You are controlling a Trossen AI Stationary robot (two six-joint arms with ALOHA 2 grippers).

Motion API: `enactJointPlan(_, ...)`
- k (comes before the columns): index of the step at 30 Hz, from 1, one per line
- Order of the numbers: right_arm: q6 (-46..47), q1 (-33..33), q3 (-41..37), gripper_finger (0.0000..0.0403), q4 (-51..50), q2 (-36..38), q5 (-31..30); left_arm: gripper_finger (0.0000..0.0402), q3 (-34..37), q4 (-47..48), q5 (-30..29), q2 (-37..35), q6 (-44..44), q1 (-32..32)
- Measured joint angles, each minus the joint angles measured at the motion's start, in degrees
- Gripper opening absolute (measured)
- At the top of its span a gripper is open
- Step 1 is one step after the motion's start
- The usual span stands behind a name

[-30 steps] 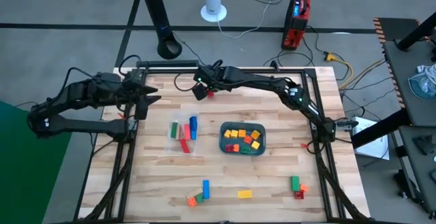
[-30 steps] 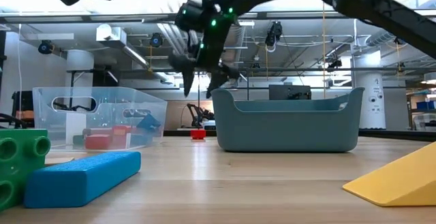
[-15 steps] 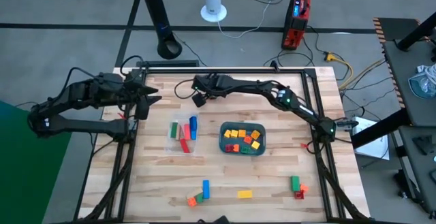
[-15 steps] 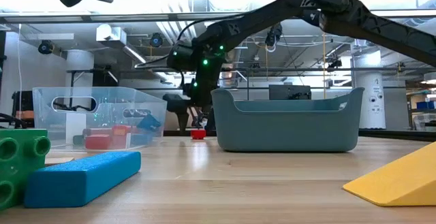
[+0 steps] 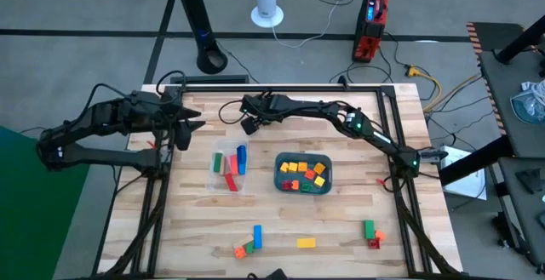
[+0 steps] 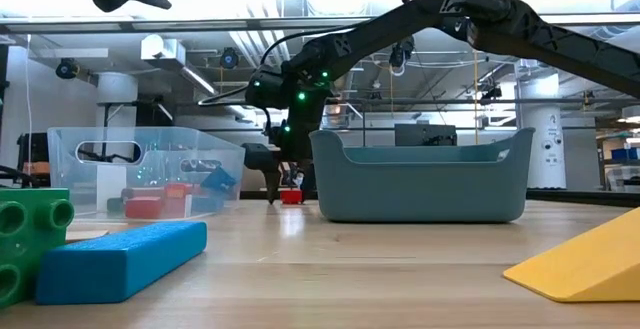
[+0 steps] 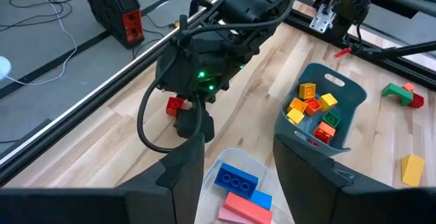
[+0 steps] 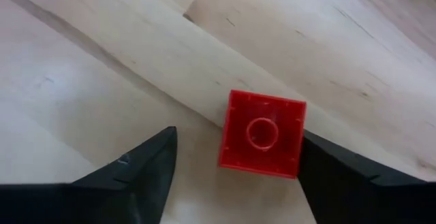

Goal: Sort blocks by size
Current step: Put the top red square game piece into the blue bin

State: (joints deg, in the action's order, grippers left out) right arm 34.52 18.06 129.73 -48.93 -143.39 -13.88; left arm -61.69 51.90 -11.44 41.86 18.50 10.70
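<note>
The right pincer (image 8: 235, 166) is hanging low over the far part of the table (image 5: 341, 220), fingers spread, straddling a small red cube (image 8: 262, 133) without gripping it. The left pincer (image 5: 189, 123) is waiting released beside the clear container (image 5: 230, 168) of long blocks. The teal tray (image 5: 303, 174) is holding short blocks.

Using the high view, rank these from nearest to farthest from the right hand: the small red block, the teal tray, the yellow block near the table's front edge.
1. Small red block: right at the right hand, table's back.
2. Teal tray: mid-table.
3. Yellow block: front edge.
</note>
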Motion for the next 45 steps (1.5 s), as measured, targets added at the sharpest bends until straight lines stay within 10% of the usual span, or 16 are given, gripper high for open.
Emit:
enactJointPlan(12, 1.09, 1.11, -0.37, 0.0134, -0.02, 0.0, 2.33, 0.0162, 0.02, -0.04, 0.0, 1.75, -0.66, 0.0)
enactJointPlan(25, 0.5, 1.07, 1.48, 0.0143, -6.14, 2.56, 1.87, 0.0162, 0.02, -0.06, 0.0, 1.93, -0.58, 0.01)
enactJointPlan(37, -18.5, -10.24, -0.94, 0.0137, -32.03, 24.67, 5.77, 0.0162, -0.02, -0.53, 0.0, 2.64, 2.45, 0.01)
enactJointPlan(45, -22.13, -23.82, -20.85, 0.0135, -28.17, 41.95, 9.94, 0.0162, -0.05, -0.98, 1.56, 4.15, 13.37, -0.01)
